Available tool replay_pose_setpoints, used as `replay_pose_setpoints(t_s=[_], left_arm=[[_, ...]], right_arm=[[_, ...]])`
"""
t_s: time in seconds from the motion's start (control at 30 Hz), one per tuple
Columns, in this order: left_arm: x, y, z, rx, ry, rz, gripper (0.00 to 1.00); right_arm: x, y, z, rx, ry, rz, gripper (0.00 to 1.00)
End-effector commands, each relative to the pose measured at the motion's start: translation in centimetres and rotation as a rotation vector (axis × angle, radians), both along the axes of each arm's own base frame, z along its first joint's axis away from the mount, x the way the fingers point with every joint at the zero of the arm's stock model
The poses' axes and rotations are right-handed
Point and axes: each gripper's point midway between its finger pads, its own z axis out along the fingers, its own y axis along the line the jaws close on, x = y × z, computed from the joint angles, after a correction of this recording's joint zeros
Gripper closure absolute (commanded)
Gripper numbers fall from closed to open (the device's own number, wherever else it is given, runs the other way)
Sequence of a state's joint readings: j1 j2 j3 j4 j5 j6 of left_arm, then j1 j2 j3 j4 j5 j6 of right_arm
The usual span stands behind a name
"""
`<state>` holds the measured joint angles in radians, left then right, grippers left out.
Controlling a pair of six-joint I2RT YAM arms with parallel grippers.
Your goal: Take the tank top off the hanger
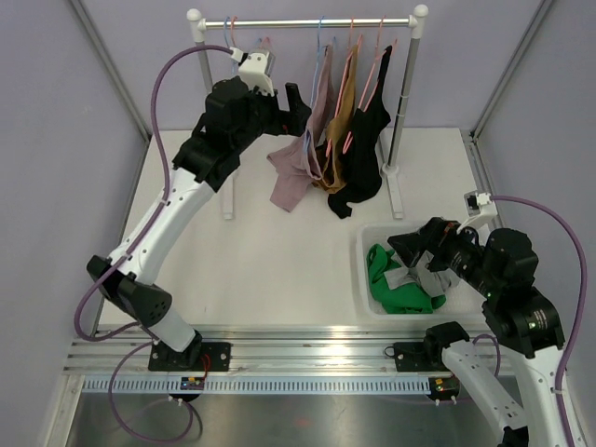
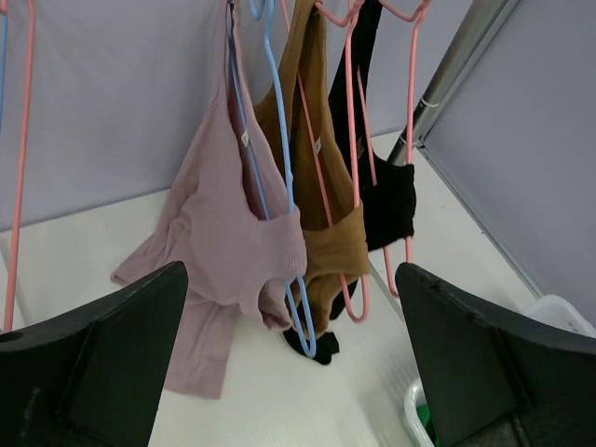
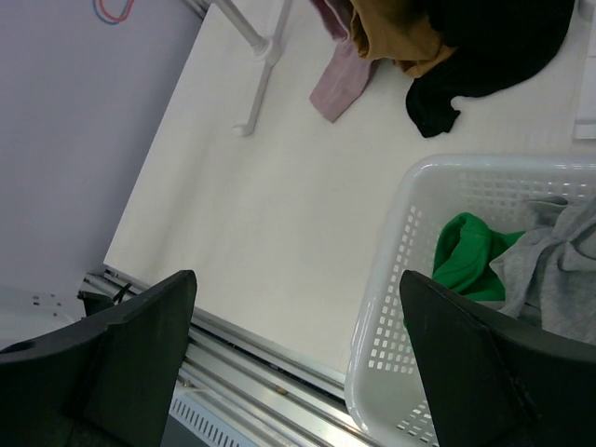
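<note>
Close open left gripper [image 2: 291,270] on strap of pink tank top [image 2: 228,237], slide off blue hanger [image 2: 287,182]; leave open right gripper [image 3: 298,279] alone.

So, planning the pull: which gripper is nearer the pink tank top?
Left. The left gripper hovers beside the pink tank top; the right gripper is over the basket.

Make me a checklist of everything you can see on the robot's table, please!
Surface: white table, no spills seen.
Job's things: pink tank top on blue hanger, bottom touching table; brown top and black top hang beside it.
Clutter: basket holding green cloth and grey cloth.
Grippers: left gripper open, facing the tops; right gripper open, near the basket.
Cables: purple cable loops from each arm.
Surroundings: purple walls.
</note>
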<state>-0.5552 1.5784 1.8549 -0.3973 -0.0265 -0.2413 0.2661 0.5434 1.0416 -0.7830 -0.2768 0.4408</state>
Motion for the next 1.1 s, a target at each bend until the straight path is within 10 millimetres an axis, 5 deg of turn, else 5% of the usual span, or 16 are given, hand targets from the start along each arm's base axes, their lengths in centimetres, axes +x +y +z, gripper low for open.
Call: replay_pose_setpoints(t_s=[0.0, 0.1, 0.13, 0.17, 0.37, 0.53, 0.7, 0.8, 1.07], left_arm=[[2.2, -1.0, 4.5, -0.031, -0.187, 0.011, 0.06], [4.6, -2.8, 3.7, -0.023, -0.197, -0.001, 0.11], [4.9, -3.0, 4.8, -0.037, -0.219, -0.002, 0.14], [6.3, -3.8, 3.2, -0.021, -0.195, 0.003, 0.17], [10.0, -4.8, 1.7, 0.02, -0.19, 0.056, 0.4], [11.2, -5.2, 0.6, 0.047, -0.174, 0.066, 0.64], [11.2, -5.6, 0.1, 0.044, -0.163, 0.052, 0.73], [10.9, -5.3, 0.8, 0.037, -0.166, 0.06, 1.0], [8.6, -1.7, 7.3, -0.018, -0.271, 0.171, 1.0]], right_arm=[[-1.5, 1.2, 0.4, 0.049, -0.013, 0.082, 0.03], [-2.1, 1.2, 0.5, 0.048, -0.019, 0.099, 0.04], [-2.3, 1.2, 0.6, 0.047, -0.021, 0.102, 0.04], [-2.4, 1.2, 0.5, 0.045, -0.019, 0.104, 0.04], [-3.6, 1.4, 0.4, 0.042, -0.022, 0.147, 0.05], [-4.0, 1.0, 0.7, 0.017, -0.044, 0.141, 0.05], [-4.1, 1.0, 0.8, 0.009, -0.053, 0.145, 0.05], [-4.1, 1.0, 0.6, 0.008, -0.049, 0.148, 0.05], [-4.2, 1.1, 1.1, 0.015, -0.055, 0.15, 0.05]])
